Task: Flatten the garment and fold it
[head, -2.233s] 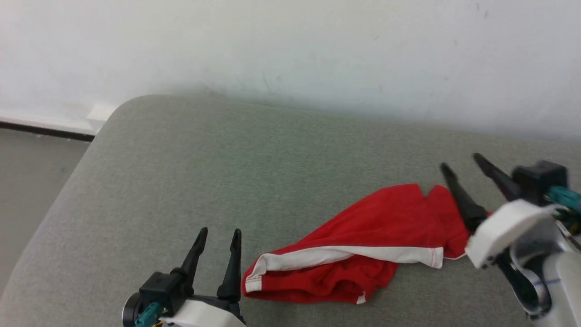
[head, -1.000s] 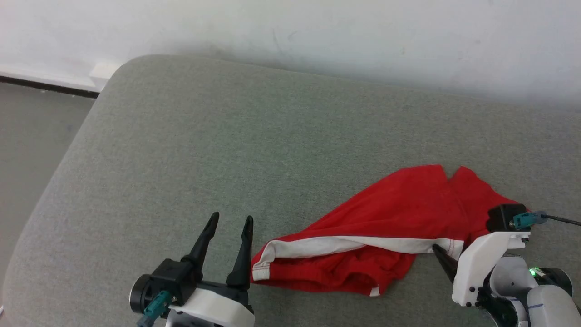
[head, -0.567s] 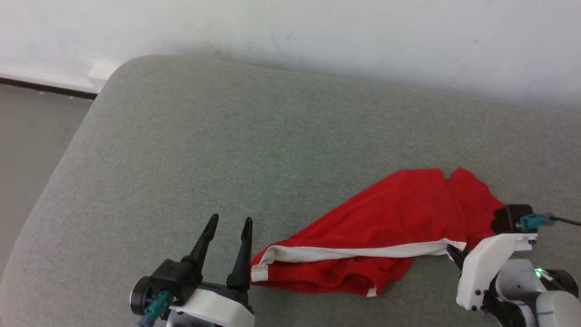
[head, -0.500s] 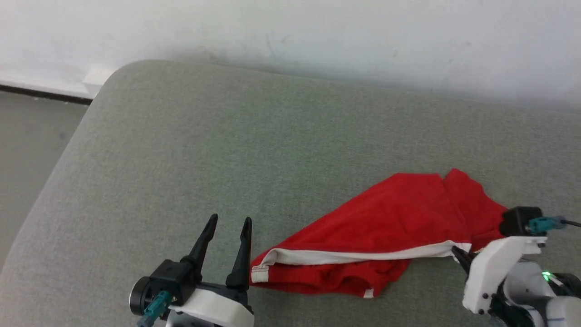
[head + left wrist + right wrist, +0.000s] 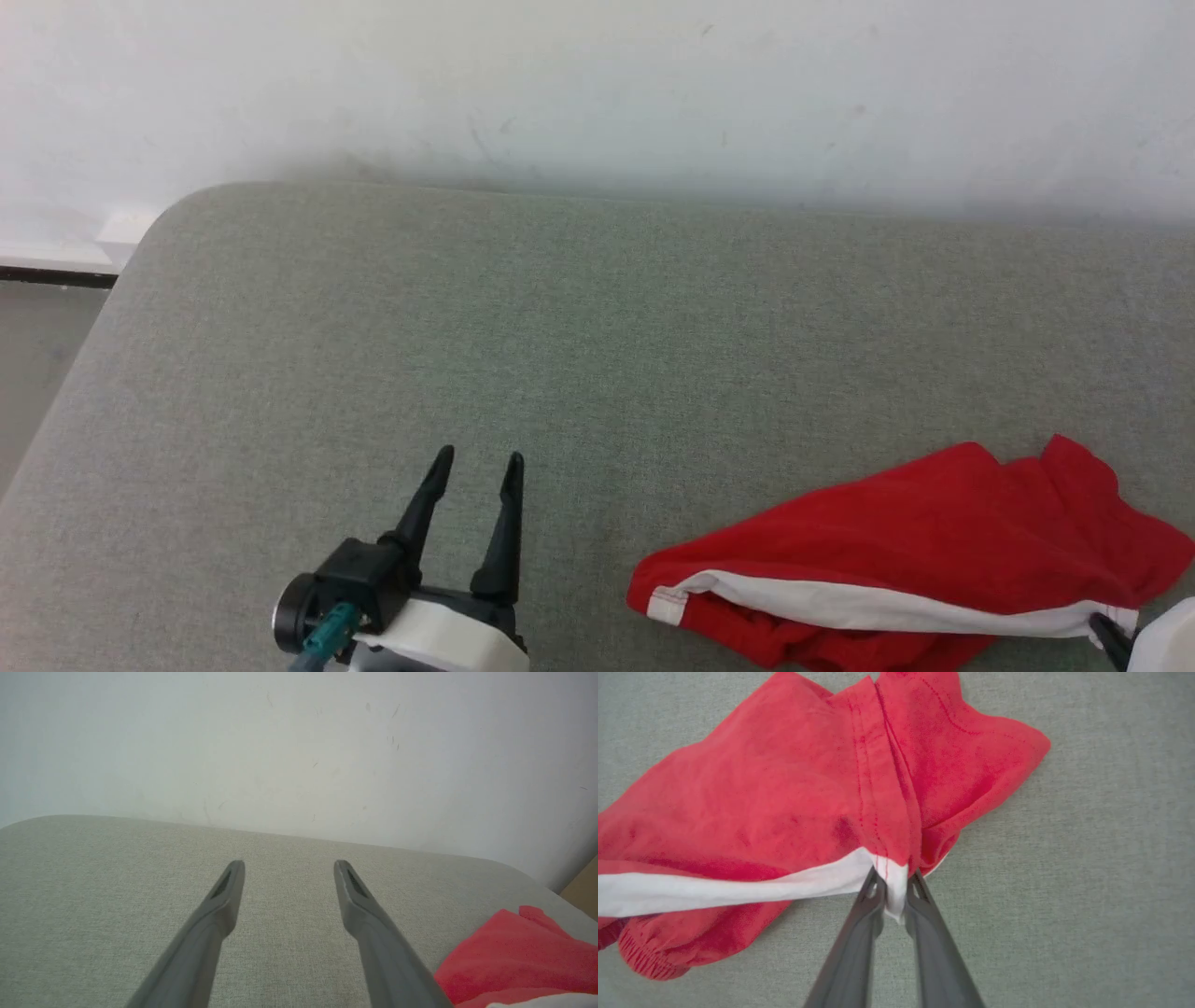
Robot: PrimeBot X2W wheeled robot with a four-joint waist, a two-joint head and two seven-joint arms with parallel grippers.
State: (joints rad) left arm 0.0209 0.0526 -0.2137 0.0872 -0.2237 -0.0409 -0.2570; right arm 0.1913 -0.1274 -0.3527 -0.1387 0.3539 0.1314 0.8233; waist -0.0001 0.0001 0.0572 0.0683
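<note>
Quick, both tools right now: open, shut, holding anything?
Left tool: open, holding nothing.
Right tool: shut on the red shorts, at their white-striped edge.

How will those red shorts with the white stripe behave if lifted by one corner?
The red white-striped shorts will probably hang limp; they lie creased and bunched. Likely light: the right claw grips them by one pinched white corner. Pushed, they would probably wrinkle, not slide.

Right hand (image 5: 894, 884) dragged garment (image 5: 934, 523) away from left hand (image 5: 478, 460).
</note>
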